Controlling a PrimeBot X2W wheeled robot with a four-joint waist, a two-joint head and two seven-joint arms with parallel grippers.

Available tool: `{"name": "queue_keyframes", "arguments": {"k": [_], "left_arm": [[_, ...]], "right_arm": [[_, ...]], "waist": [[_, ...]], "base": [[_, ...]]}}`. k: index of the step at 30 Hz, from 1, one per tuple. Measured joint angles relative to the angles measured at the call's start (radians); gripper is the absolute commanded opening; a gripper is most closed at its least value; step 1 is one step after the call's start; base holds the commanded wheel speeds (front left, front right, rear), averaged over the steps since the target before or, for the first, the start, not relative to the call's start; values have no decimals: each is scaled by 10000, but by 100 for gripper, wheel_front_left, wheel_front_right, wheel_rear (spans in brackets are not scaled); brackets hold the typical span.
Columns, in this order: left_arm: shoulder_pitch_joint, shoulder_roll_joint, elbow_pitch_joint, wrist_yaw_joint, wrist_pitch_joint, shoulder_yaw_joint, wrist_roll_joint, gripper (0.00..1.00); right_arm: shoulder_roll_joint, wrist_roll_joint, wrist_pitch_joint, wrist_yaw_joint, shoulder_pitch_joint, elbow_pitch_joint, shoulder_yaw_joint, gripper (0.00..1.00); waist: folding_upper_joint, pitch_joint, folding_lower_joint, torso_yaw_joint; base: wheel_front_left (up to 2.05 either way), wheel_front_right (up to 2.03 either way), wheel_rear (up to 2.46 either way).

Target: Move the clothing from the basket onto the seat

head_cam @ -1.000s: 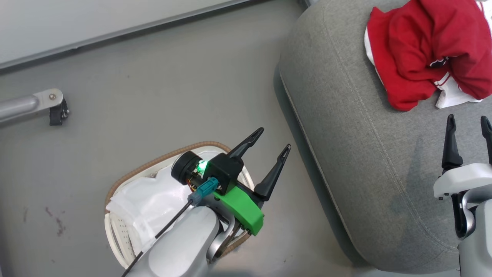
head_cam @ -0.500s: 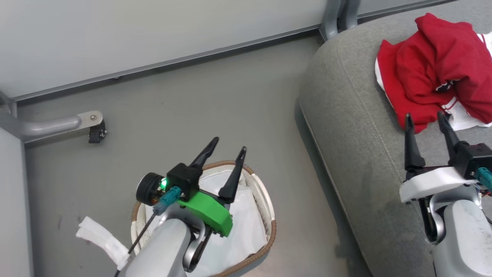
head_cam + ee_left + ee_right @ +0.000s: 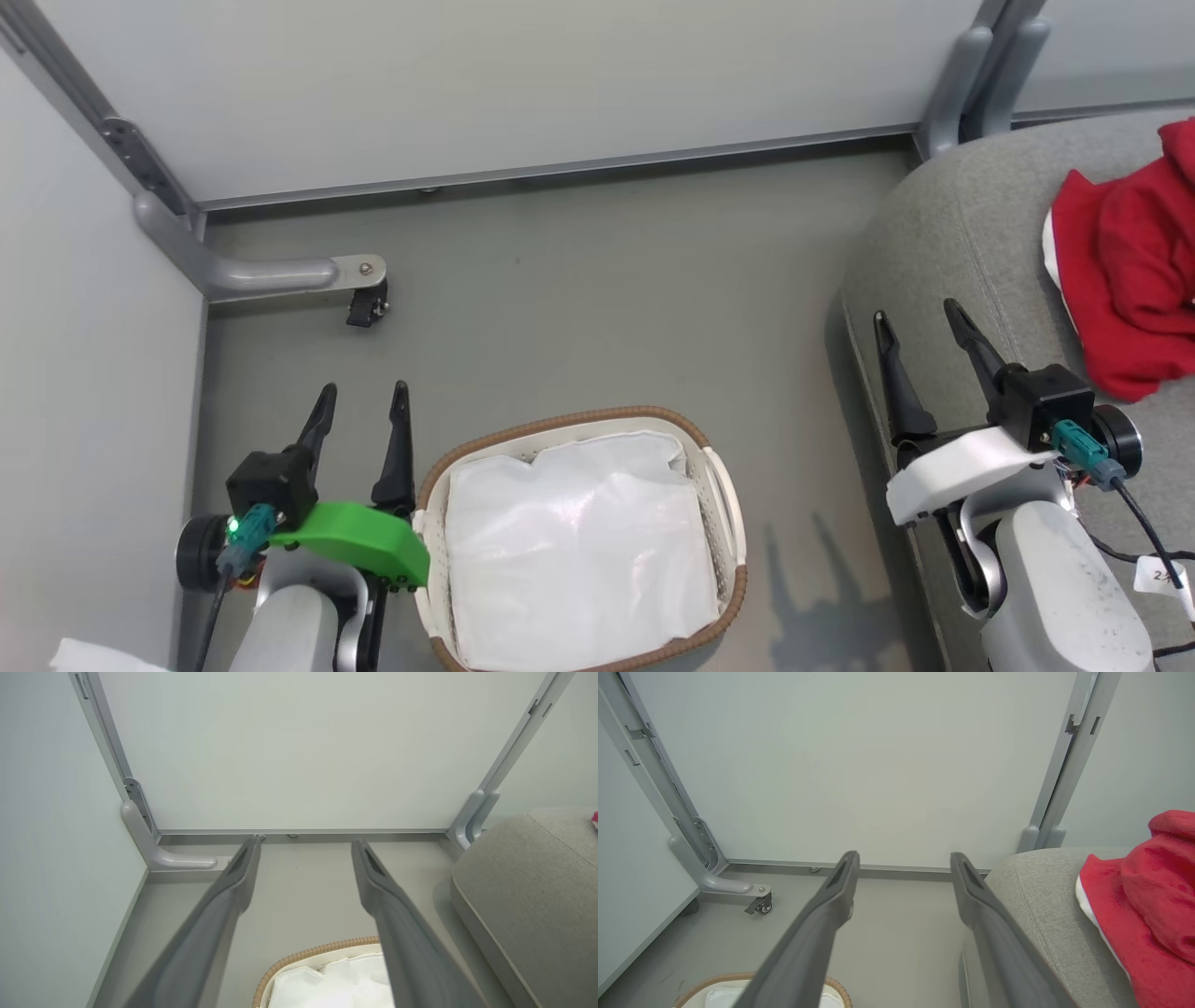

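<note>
- Left gripper (image 3: 363, 387) sits at 7 o'clock in the head view, fingers parted and holding nothing, with bare floor (image 3: 579, 299) between them.
- Its green mount (image 3: 359, 541) lies just beside the basket (image 3: 560, 422) rim's left edge; I cannot tell whether they touch.
- Right gripper (image 3: 914, 311) sits at 4 o'clock, fingers also spread and empty, tips over the seat (image 3: 952, 243) at its rounded left edge.
- The basket stands at 6 o'clock on the floor, with a white liner (image 3: 579, 551) lying inside it.
- Clothing (image 3: 1130, 299), a red heap, rests on the seat at 3 o'clock, cut by the frame edge, near the right gripper and well apart from the basket.
- Open floor runs between the basket's right rim and the seat's edge, and from the basket to the wall (image 3: 513, 84) at 12 o'clock.
- A caster (image 3: 366, 306) on a grey foot stands at 10 o'clock, beyond the left fingertips.
- A side panel (image 3: 84, 355) closes in at 9 o'clock, near the left gripper.
- In the left wrist view the left gripper (image 3: 306, 841) points at the wall's base; the right gripper (image 3: 903, 855) does the same in its own view.
</note>
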Motion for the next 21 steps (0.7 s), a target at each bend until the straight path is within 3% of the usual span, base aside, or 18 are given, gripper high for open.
{"name": "queue_keyframes", "arguments": {"k": [8,16,17,21], "left_arm": [[956,-63,-130,-182,0,1104,437,100],[1954,-86,-366,-286,0,1423,2,100],[2017,-92,-341,-284,0,1417,-35,0],[2136,-134,4,-284,8,1400,-48,0]], "right_arm": [[36,144,2,0,608,221,153,100],[42,316,2,0,1509,313,282,100],[48,316,2,2,1563,345,282,0],[119,324,25,2,1801,686,293,0]], "waist": [[0,-601,0,563],[0,-1270,0,701],[0,-1302,0,697],[0,-1309,0,700]], "base": [[0,0,0],[0,0,0],[0,0,0],[0,0,0]]}}
